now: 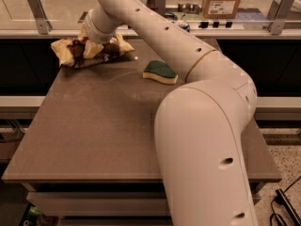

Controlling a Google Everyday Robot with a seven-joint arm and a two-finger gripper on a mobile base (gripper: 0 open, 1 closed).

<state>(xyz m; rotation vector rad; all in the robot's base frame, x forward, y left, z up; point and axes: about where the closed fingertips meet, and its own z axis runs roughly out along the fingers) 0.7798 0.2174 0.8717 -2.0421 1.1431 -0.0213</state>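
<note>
A crumpled yellow and brown snack bag (64, 49) lies at the far left corner of the brown table (94, 131). My gripper (91, 47) is down on the middle of that bag, touching it, with the white arm (197, 126) reaching over from the near right. Most of the gripper is hidden by the wrist and the bag's folds. A green and yellow sponge (161, 72) lies flat on the table to the right of the bag, apart from the gripper.
Behind the table runs a counter with a cardboard box (223, 1) at the back right and metal brackets (37, 6) on its rail. A dark cable (284, 201) lies on the floor at the lower right.
</note>
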